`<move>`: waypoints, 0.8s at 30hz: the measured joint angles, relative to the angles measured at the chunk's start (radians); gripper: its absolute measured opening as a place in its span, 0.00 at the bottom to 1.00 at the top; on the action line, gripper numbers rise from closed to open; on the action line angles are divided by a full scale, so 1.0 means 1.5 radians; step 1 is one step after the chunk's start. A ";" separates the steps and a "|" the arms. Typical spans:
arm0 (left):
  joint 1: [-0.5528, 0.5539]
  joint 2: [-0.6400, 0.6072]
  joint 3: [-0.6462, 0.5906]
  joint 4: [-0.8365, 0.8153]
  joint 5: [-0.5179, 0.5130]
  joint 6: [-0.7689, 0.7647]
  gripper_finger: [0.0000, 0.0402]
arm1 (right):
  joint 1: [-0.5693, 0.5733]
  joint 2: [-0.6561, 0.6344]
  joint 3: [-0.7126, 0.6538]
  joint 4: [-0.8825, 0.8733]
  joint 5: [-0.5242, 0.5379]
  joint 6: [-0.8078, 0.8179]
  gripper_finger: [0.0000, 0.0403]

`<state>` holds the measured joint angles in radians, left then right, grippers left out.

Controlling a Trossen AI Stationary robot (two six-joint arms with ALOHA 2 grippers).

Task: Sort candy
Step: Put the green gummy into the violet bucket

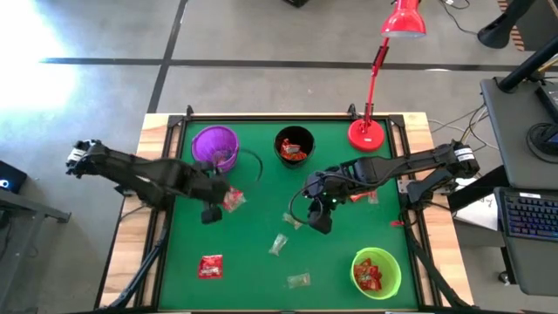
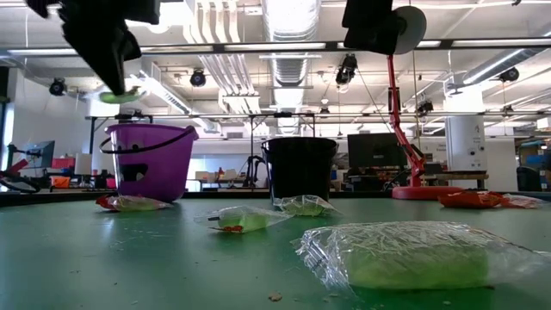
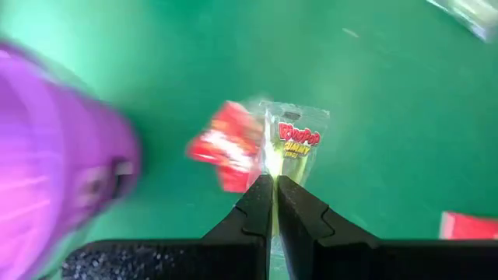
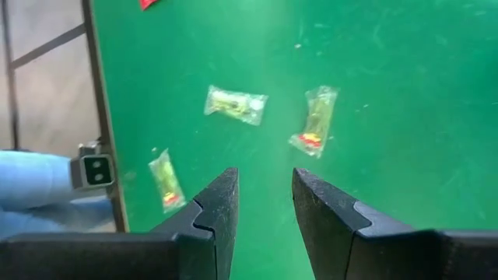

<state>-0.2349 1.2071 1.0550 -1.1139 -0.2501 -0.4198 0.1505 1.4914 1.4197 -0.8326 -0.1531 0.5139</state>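
Note:
My left gripper (image 3: 274, 183) hangs above the green table near the purple cup (image 1: 214, 146), shut on a clear-wrapped candy (image 3: 296, 144) with a red label. A red candy (image 1: 232, 201) lies on the table just below it. My right gripper (image 4: 264, 187) hovers open over the table's middle (image 1: 319, 222) with nothing between its fingers. Below it lie clear candies (image 4: 235, 103) (image 4: 315, 120) (image 4: 166, 179). Another red candy (image 1: 210, 266) lies at the near left. My left gripper pinches the candy's middle between its two shut fingers, slanting down from above. The rest of the wrapper sticks out on both sides of the fingertips. The candy (image 2: 120, 96) is lifted clear of the table.
A black cup (image 1: 294, 146) with red candy stands at the far middle, and a green cup (image 1: 377, 272) with red candy at the near right. A red desk lamp (image 1: 370, 131) stands at the far right. More candy (image 1: 364, 196) lies under the right arm.

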 joint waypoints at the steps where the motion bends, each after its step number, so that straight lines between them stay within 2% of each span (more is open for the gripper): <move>1: 0.016 -0.010 0.000 -0.005 -0.015 0.000 0.00 | 0.000 0.000 0.000 0.000 0.009 0.000 0.28; 5: 0.075 -0.056 -0.007 -0.008 -0.098 0.009 0.00 | 0.000 0.000 0.000 0.000 0.016 0.000 0.28; 9: 0.150 -0.099 -0.019 -0.008 -0.142 0.049 0.00 | 0.000 0.001 0.000 0.000 0.016 0.001 0.28; 15: 0.277 -0.144 -0.047 0.038 -0.141 0.132 0.00 | 0.000 0.001 0.000 0.003 0.030 0.007 0.28; 21: 0.385 -0.144 -0.056 0.072 -0.069 0.232 0.00 | -0.001 0.001 0.000 0.005 0.096 0.007 0.28; 24: 0.419 -0.135 -0.063 0.094 -0.063 0.274 0.00 | -0.002 0.001 0.000 0.008 0.121 0.006 0.28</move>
<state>0.3936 1.0046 0.9607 -0.9736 -0.3443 -0.0093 0.1477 1.4933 1.4197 -0.8201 0.0279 0.5221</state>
